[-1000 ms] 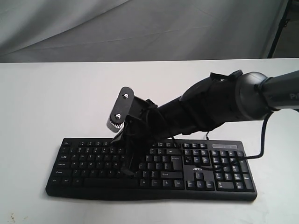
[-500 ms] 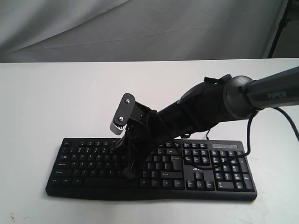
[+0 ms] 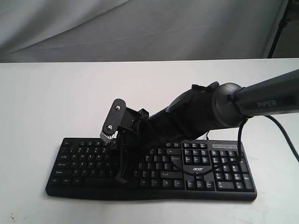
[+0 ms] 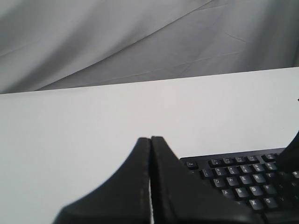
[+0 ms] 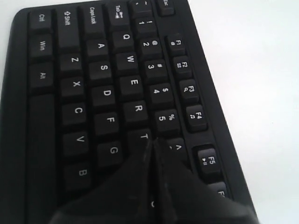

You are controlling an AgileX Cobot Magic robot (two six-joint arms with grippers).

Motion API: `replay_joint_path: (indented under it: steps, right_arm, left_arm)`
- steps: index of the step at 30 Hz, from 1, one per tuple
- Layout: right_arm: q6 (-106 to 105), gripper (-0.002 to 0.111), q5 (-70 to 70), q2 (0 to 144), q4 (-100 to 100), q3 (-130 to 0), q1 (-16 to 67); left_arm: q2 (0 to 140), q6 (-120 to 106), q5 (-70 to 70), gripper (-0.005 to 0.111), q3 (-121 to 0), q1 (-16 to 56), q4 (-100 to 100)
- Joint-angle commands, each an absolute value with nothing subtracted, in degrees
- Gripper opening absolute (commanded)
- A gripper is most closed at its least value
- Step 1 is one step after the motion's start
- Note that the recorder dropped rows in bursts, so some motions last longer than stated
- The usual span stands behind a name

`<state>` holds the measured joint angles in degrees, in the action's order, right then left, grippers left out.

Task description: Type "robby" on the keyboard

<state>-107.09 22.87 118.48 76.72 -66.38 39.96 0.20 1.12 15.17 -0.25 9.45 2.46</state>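
The black keyboard (image 3: 84,163) lies near the front of the white table, its acer logo toward the number pad. My right arm reaches across it from the right. My right gripper (image 3: 122,178) is shut and empty, pointing down at the keys left of the middle. In the right wrist view the shut tips (image 5: 152,143) sit beside the T key (image 5: 143,136), low over the keyboard (image 5: 93,93); I cannot tell if they touch. My left gripper (image 4: 150,139) is shut and empty, held off the keyboard's Esc corner (image 4: 238,179). It is out of the exterior view.
The white table (image 3: 46,93) stretches behind and to the left of the keyboard. A grey cloth backdrop (image 3: 140,28) hangs at the back. A black cable (image 3: 281,128) trails off the right arm. A dark stand leg (image 3: 280,28) shows at the far right.
My right gripper has dropped lower over the keys. The keyboard has not moved.
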Motion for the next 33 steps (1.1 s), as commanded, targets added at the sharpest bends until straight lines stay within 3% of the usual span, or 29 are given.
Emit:
replay_joint_path:
  steps: [1, 33]
  right_arm:
    - [-107.7, 0.000, 22.0, 118.2, 77.0, -66.7, 40.0]
    - [-107.9, 0.000, 21.8, 116.4, 77.7, -66.7, 40.0]
  left_arm:
    - [0.0, 1.3, 14.9, 0.000, 0.0, 9.8, 2.7]
    - [0.0, 1.3, 14.9, 0.000, 0.0, 9.8, 2.7]
